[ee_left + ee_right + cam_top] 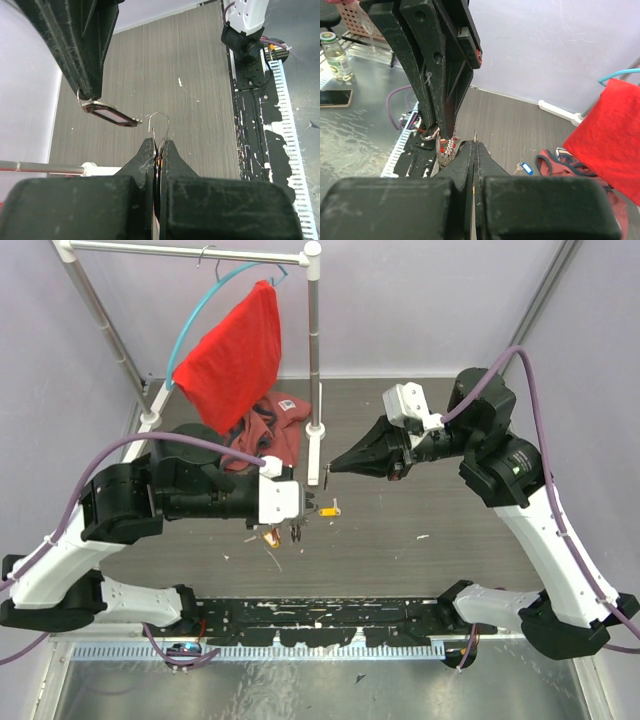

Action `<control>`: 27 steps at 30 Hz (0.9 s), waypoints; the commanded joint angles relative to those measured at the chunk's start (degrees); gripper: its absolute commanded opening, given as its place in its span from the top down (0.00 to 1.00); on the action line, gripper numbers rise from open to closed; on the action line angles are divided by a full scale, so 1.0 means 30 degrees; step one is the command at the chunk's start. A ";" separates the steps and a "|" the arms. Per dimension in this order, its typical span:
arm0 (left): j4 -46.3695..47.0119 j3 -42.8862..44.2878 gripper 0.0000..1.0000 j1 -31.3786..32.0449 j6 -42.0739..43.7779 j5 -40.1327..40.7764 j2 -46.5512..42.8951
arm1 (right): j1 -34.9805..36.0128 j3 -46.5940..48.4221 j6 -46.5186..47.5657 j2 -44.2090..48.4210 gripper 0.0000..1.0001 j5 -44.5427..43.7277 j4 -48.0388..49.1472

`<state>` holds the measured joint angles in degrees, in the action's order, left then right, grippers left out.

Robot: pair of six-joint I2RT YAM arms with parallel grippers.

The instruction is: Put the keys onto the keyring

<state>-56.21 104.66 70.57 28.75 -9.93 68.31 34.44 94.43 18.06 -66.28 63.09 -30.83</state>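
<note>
Gripping keyring point(159, 122), left hand point(157, 146) was closed | right hand point(474, 148) pinched key point(112, 114) tight | key hung just beside keyring.

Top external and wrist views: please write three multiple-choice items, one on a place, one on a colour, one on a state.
1. The red cloth hangs from: A the teal hanger; B a wall hook; C a door handle.
2. The tag lying by the clothes heap is: A green; B blue; C white.
3. The left end effector is: A wide open; B half open; C shut on the keyring.
1A, cloth drapes over its hoop; 2B, seen in right wrist view; 3C, wire loop juts from closed fingers.
</note>
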 commanded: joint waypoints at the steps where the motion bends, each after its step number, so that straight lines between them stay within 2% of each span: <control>1: -0.0127 0.0806 1.00 0.0477 0.0528 0.0627 0.0246 | 0.0035 0.0913 0.0140 -0.0204 0.99 0.1295 -0.0485; 12: -0.0253 0.1177 1.00 0.0590 0.0414 0.0762 0.0437 | 0.0063 0.1643 0.2107 -0.0988 0.99 0.2552 -0.3569; 27: -0.0161 0.1432 1.00 0.0613 0.0237 0.0335 0.0808 | 0.0712 0.1569 0.2123 -0.1081 0.99 0.2720 -0.3698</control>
<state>-57.56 106.41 72.16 29.78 -8.05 70.48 36.07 96.97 23.90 -69.52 70.41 -42.41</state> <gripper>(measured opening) 0.036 0.030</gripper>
